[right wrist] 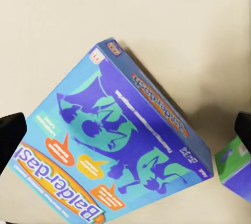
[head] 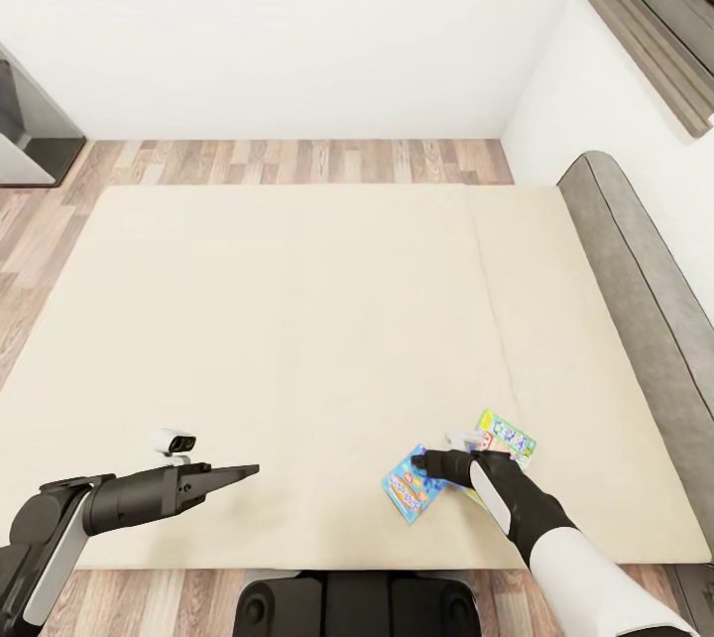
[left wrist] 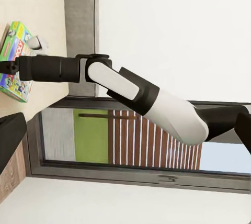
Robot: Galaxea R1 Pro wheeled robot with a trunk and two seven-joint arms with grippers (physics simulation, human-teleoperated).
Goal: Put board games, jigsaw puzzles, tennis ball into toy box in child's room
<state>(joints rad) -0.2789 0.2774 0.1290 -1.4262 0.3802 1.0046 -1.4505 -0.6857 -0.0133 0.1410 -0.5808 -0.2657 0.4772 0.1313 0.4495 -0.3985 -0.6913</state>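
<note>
Two board games lie on the cream bed [head: 297, 319] near its front right corner: a blue box [head: 407, 490] [right wrist: 120, 150] and a green one [head: 508, 436] [left wrist: 14, 59] [right wrist: 235, 167] just beyond it. My right gripper [head: 428, 464] [right wrist: 125, 130] hovers low over the blue box, open, its fingertips [right wrist: 10, 135] wide apart on either side of the box. My left gripper [head: 238, 469] hangs open and empty over the front left of the mattress. The table, toy box, jigsaw puzzles and tennis ball are out of view.
A grey padded headboard [head: 635, 260] runs along the bed's right side under a window sill [head: 645, 42]. Wood floor [head: 297, 161] lies beyond the bed up to the white wall. A dark grey piece of furniture [head: 30, 131] stands at the far left.
</note>
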